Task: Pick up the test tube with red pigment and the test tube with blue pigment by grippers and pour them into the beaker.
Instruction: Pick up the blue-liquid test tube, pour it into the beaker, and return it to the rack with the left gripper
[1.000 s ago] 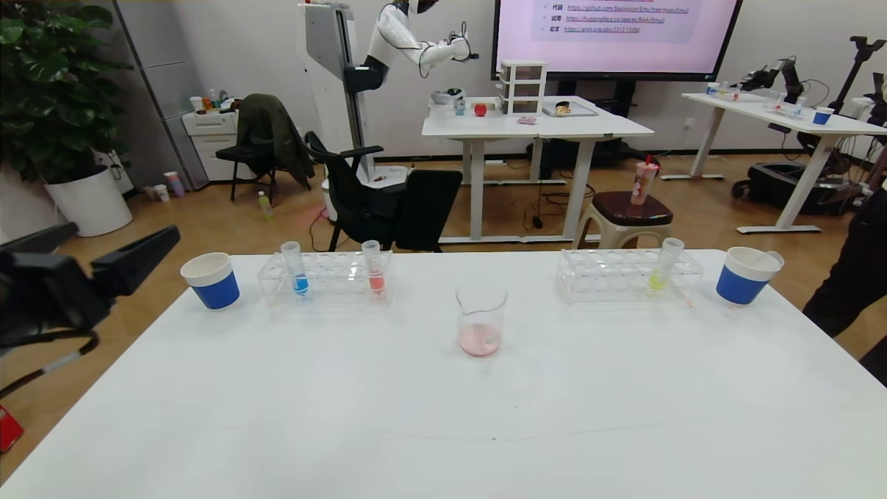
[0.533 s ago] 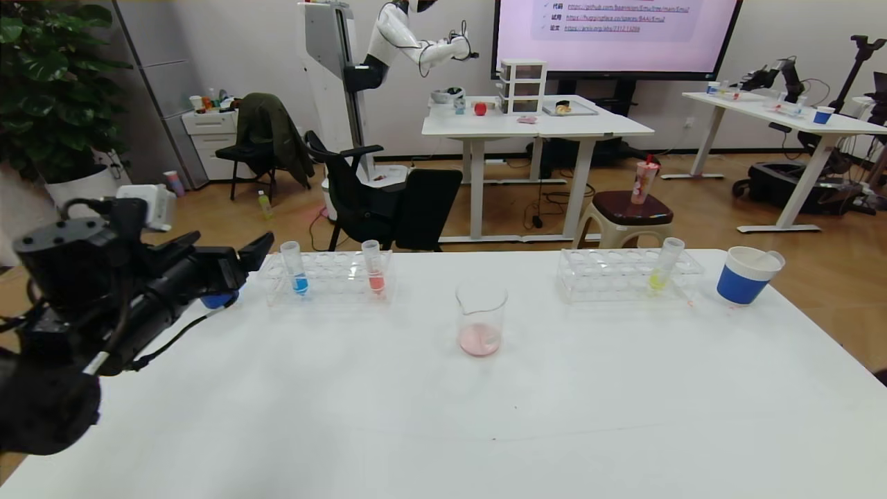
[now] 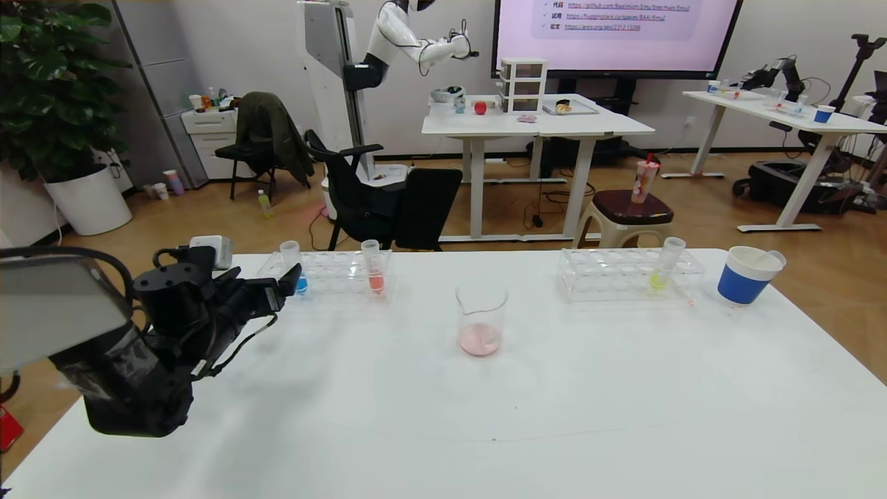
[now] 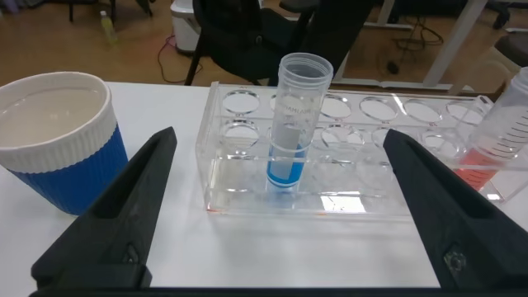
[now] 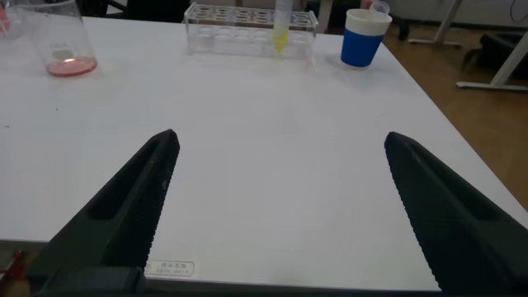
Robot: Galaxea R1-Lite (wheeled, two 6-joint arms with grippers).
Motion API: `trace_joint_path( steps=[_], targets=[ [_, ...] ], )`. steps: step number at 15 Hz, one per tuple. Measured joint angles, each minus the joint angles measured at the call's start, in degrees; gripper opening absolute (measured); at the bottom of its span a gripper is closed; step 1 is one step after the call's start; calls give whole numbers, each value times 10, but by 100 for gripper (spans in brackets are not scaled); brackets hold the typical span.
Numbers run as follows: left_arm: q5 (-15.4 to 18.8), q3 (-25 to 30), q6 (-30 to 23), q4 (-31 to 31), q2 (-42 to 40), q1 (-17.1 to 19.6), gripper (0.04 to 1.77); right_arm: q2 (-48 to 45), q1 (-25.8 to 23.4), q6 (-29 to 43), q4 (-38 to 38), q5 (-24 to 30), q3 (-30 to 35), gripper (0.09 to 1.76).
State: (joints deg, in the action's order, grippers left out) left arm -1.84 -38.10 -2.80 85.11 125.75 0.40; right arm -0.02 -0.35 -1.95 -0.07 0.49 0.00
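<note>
The test tube with blue pigment stands in the left clear rack. In the left wrist view the blue tube stands just beyond my fingertips, in line with the gap. My left gripper is open and empty at the rack's front left corner. A like tube with coral-red liquid stands further along that rack. The beaker stands mid-table with a little pink liquid in it. My right gripper is open and empty over bare table, out of the head view.
A blue-and-white cup stands beside the left rack, hidden by my arm in the head view. The right rack holds a yellow-liquid tube. Another blue-and-white cup stands at the far right. The table's right edge is near.
My left arm has swung in over the table and forward to the left rack, its open fingers now at the blue tube. It now hides the left cup.
</note>
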Motion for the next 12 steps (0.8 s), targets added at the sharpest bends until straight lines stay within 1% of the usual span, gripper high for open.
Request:
trace_joint_path(
  steps=[3,5,8,10,12],
  targets=[
    [-2,-63,2,-5,37,0,175,0,0,0,0,0,0,174],
    [-3,-116,4,-25,66,-1,175,0,0,0,0,0,0,174],
    [-5,-181,5,-35,102,0,175,0,0,0,0,0,0,174],
    [-5,-201,5,-38,117,-1,175,0,0,0,0,0,0,174],
    [-5,-205,5,-36,123,-1,172,0,0,0,0,0,0,174]
  ],
)
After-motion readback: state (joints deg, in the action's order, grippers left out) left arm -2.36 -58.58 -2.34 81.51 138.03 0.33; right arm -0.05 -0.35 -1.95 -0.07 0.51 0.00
